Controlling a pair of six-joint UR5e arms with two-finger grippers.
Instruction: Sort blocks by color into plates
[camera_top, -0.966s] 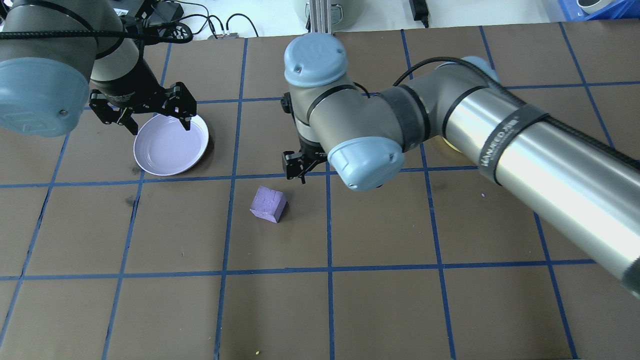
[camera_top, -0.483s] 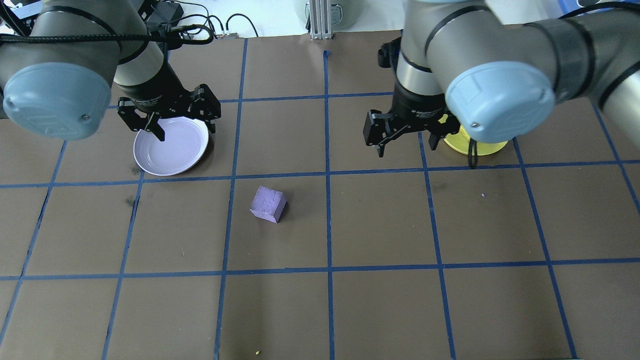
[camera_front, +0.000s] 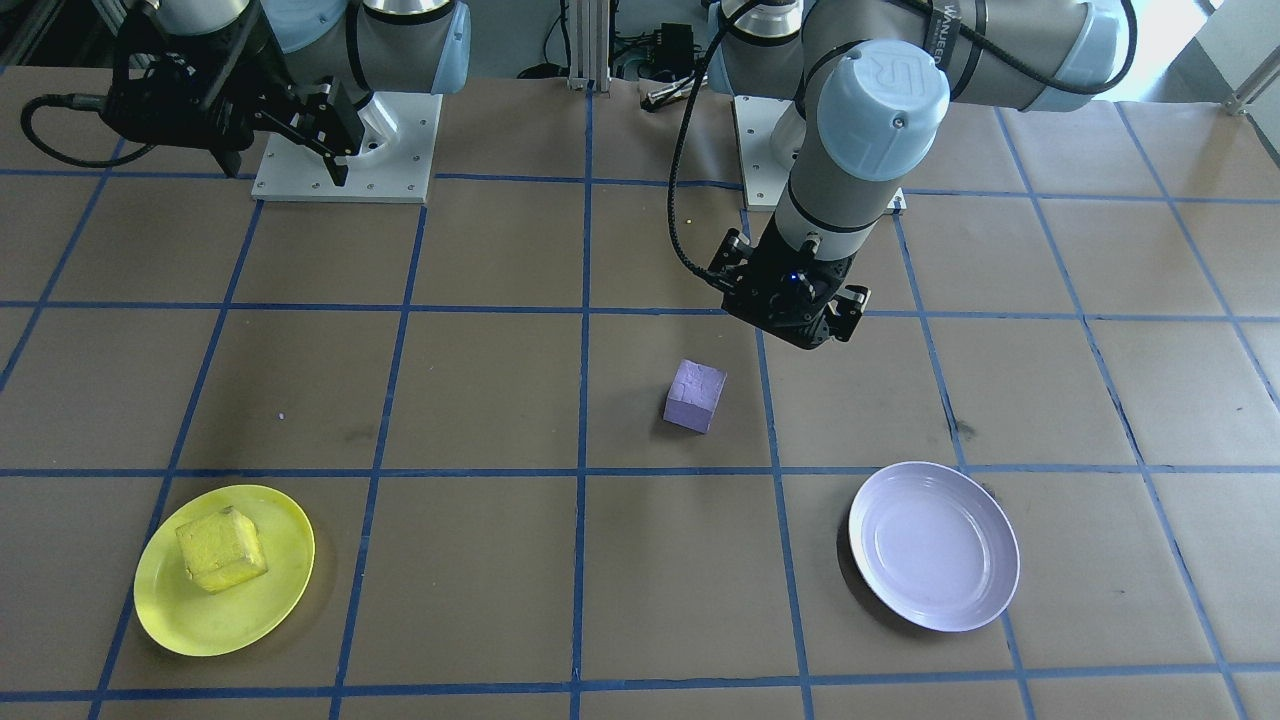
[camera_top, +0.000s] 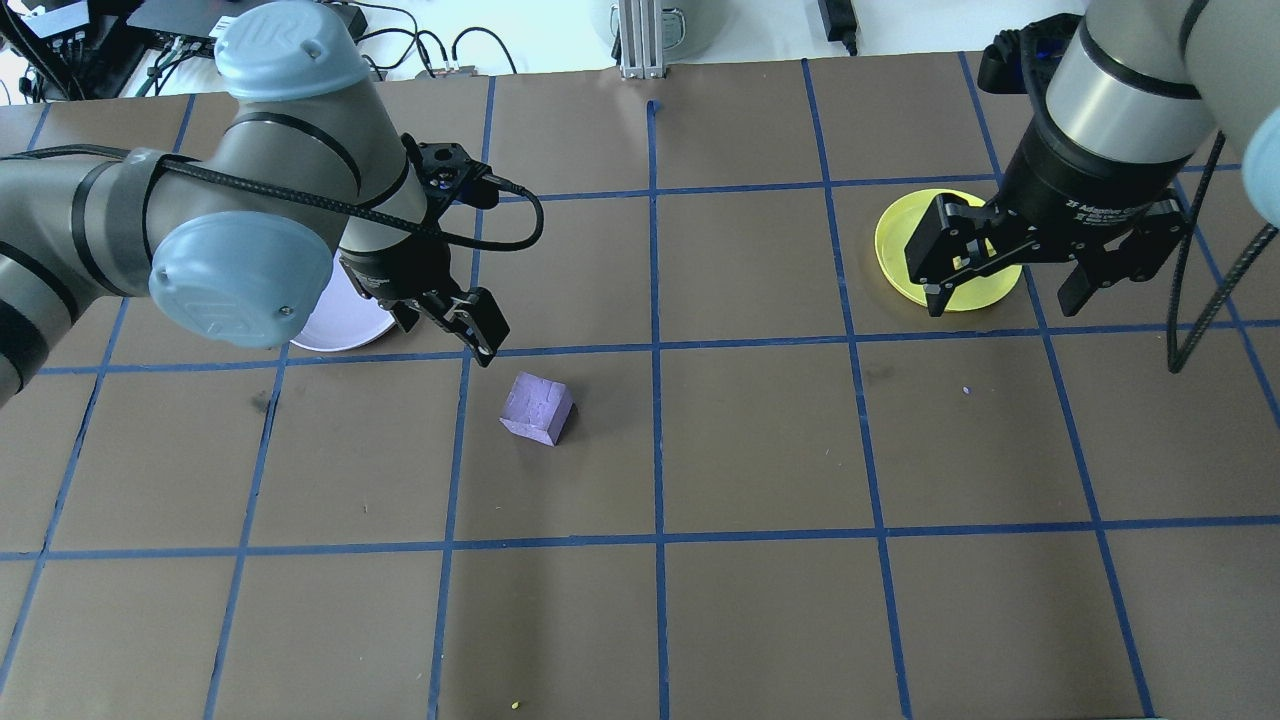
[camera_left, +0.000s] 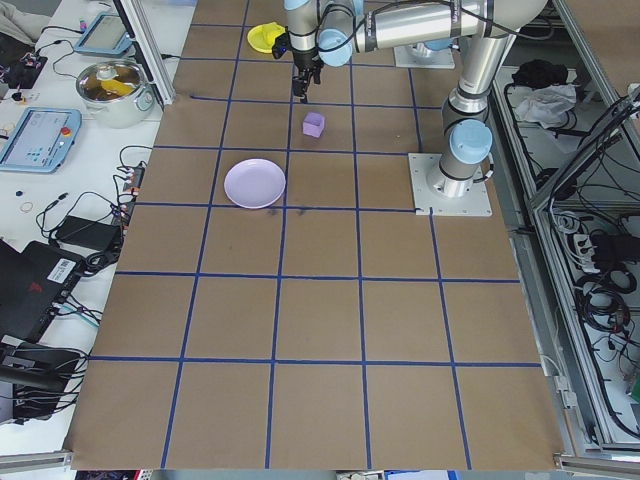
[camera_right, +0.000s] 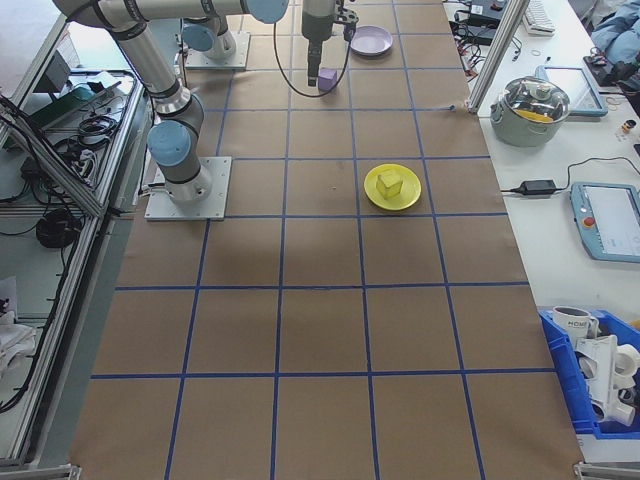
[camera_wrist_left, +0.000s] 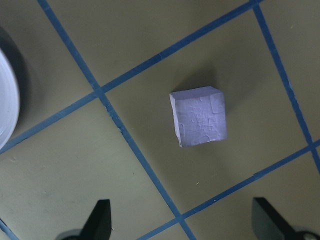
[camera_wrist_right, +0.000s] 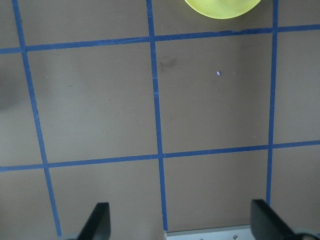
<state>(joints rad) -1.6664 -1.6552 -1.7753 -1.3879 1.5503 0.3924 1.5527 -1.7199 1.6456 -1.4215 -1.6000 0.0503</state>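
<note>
The left tool (camera_top: 455, 320), spread and empty, hovers near the purple block (camera_top: 537, 408), while the right tool (camera_top: 1010, 280) is also spread.

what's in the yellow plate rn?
The yellow block sits inside the yellow plate, off-centre, nothing else on it in the front-facing view. From overhead the right gripper covers part of the plate, hiding the block there.

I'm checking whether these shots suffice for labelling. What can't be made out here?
- Overhead view: yellow block hidden behind the right gripper; yellow plate partly covered.
- Overhead view: lavender plate mostly hidden by the left arm.
- Right wrist view: yellow plate cut off by the top edge.
- Side views: both grippers too small to judge.
</note>
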